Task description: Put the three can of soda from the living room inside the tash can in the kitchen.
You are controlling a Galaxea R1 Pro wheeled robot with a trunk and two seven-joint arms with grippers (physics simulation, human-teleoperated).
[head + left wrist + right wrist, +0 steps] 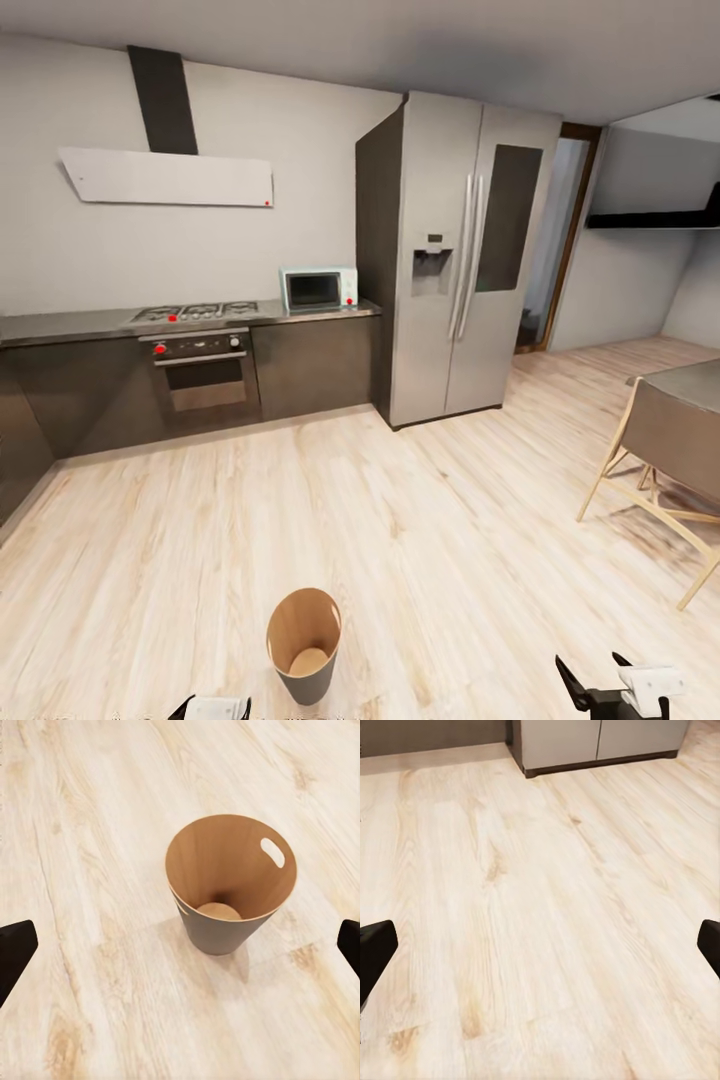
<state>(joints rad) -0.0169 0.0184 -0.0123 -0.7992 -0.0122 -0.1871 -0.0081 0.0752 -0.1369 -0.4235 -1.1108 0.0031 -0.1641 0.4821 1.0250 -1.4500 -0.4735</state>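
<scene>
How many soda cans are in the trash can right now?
0. The trash can on the kitchen floor shows a bare wooden bottom in the left wrist view, though its near wall hides part of the bottom.

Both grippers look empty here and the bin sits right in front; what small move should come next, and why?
Probably turn the base away to fetch a can: the trash can looks empty, and the left gripper and right gripper hang open over the wood floor, holding nothing.
</scene>
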